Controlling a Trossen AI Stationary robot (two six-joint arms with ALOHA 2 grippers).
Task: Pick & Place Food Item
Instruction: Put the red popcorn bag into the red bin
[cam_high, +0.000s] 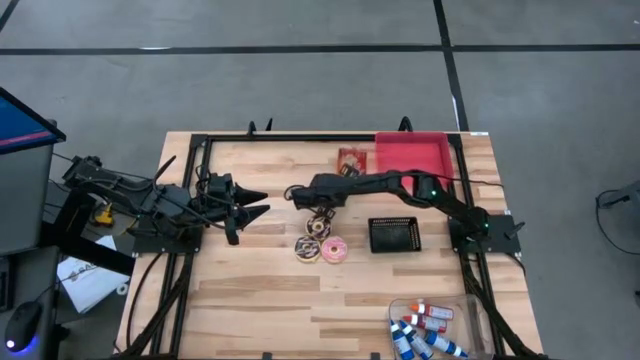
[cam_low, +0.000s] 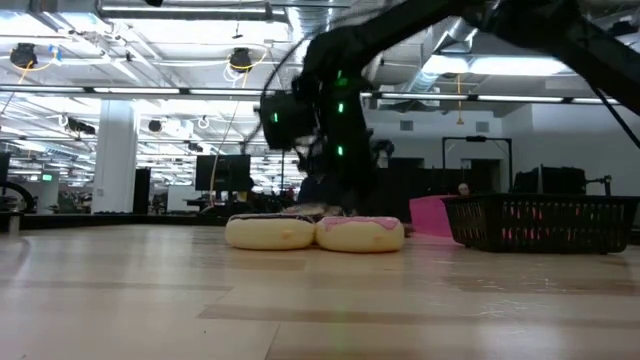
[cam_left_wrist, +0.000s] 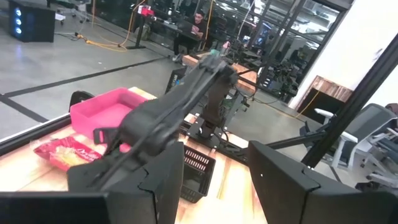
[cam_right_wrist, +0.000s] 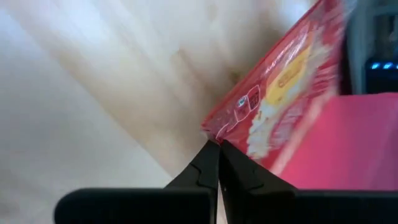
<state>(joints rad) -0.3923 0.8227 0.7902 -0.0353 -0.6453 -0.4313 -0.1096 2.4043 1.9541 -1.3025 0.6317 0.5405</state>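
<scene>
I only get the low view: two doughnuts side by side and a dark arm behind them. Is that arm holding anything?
Observer: Yes. Its wrist camera shows the right gripper shut, with a red snack packet pinched by a corner in its tips.
Operator: Only two doughnuts?
Observer: Three. From above, a third doughnut lies farther back, partly under that arm.
Operator: And the other arm?
Observer: The left gripper waits open at the left side of the table.

High view straight down on whole bench (cam_high: 260, 300); low view level at bench height, close to doughnuts (cam_low: 315, 232); wrist views forward, both share the pink bin (cam_left_wrist: 102, 109).
</scene>
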